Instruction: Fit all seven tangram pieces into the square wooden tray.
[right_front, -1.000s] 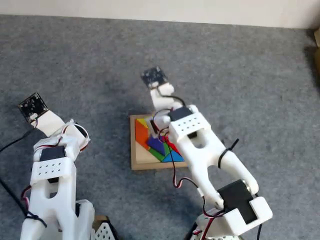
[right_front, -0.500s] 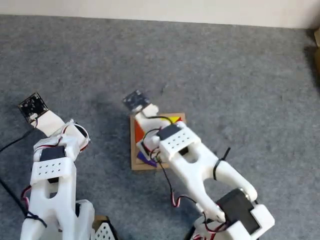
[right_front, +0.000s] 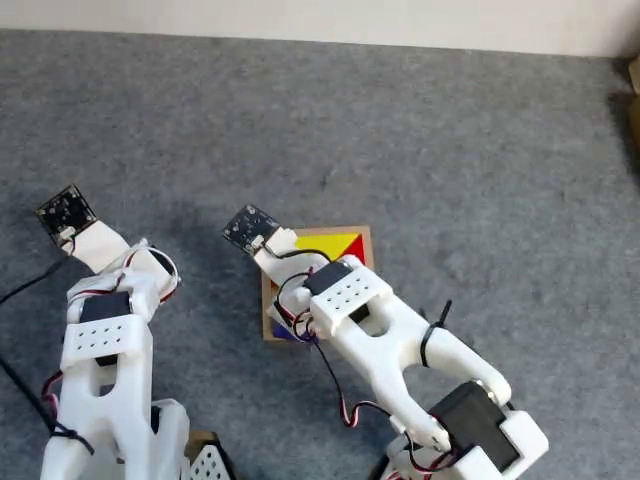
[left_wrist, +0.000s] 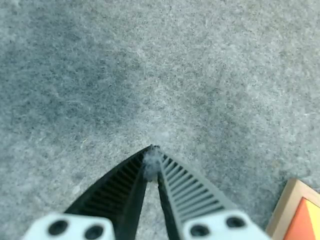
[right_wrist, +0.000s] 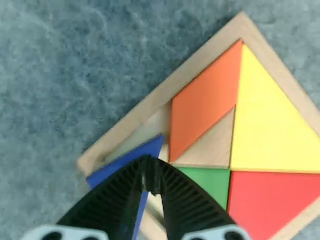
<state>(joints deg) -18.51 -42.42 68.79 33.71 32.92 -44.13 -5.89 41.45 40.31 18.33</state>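
Left side first: my left gripper (left_wrist: 152, 159) sits over the grey carpet (left_wrist: 100, 75), jaws pressed together on nothing, with a corner of the tray (left_wrist: 286, 207) just peeking in beside it. Moving over, the tray is near the middle of the table, under the right arm. Looks mostly done to me. The orange piece (right_wrist: 205, 100), yellow triangle (right_wrist: 270, 125), green piece (right_wrist: 205, 177) and red triangle (right_wrist: 260, 200) lie flat inside. The blue triangle (right_wrist: 125, 162) seems to ride over the rim at one corner instead of sitting in, and there's bare wood next to it and between orange and green. The right gripper (right_wrist: 148, 175) hangs right over that blue one, jaws together, not holding anything as far as I can see. That's five pieces I can count. The other two I can't vouch for, since the arm and gripper cover that part of the tray.
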